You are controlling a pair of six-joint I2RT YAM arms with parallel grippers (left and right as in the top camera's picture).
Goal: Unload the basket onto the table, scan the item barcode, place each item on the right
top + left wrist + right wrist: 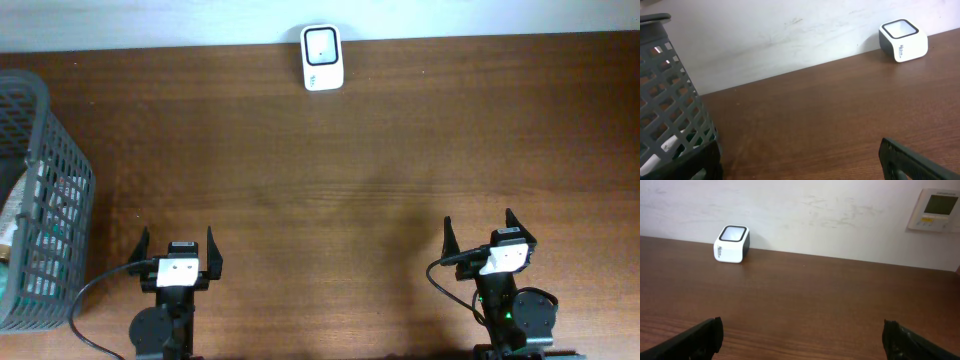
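Observation:
A white barcode scanner (322, 57) with a dark window stands at the table's far edge, against the wall; it also shows in the left wrist view (903, 40) and the right wrist view (732, 243). Items lie inside the grey mesh basket (52, 200) at the left, only partly seen through the mesh (670, 142). My left gripper (179, 252) is open near the front edge, beside the basket, with nothing between its fingers. My right gripper (490, 236) is open at the front right, also with nothing in it.
The brown wooden table (330, 180) runs back to a white wall. A wall thermostat panel (936, 210) hangs at the right in the right wrist view. The basket's wall (675, 100) stands close to my left gripper's left finger.

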